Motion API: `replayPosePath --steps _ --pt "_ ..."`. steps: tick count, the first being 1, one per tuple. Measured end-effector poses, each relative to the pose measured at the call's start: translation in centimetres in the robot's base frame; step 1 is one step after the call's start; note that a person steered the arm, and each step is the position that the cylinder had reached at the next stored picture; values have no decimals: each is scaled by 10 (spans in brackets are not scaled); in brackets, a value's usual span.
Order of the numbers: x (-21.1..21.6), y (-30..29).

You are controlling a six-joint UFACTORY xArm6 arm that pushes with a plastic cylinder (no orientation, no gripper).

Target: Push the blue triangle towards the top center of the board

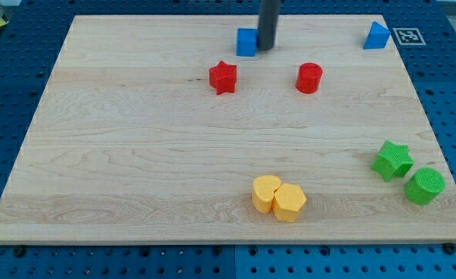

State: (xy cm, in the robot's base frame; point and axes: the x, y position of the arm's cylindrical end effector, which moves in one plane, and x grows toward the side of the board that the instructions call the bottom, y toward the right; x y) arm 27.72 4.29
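Observation:
The blue triangle [377,36] lies near the board's top right corner. My tip [265,48] is at the top centre, far to the left of the triangle. It touches the right side of a blue cube [247,43]. The rod rises out of the view's top.
A red star [222,77] and a red cylinder [309,78] lie just below the tip. A green star [392,160] and a green cylinder [425,186] sit at the right edge. Two yellow blocks [279,198] touch each other at bottom centre. The wooden board [135,155] ends at a blue pegboard.

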Motion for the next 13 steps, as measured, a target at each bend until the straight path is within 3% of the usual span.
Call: replayPosePath --steps 2,3,4,5,6,8,11,13 --pt "0 -69" --pt "8 -58" --pt "-22 -10" --pt "-81 48" --pt "-85 93" --pt "-81 299" --pt "-30 293" --pt "-19 233"
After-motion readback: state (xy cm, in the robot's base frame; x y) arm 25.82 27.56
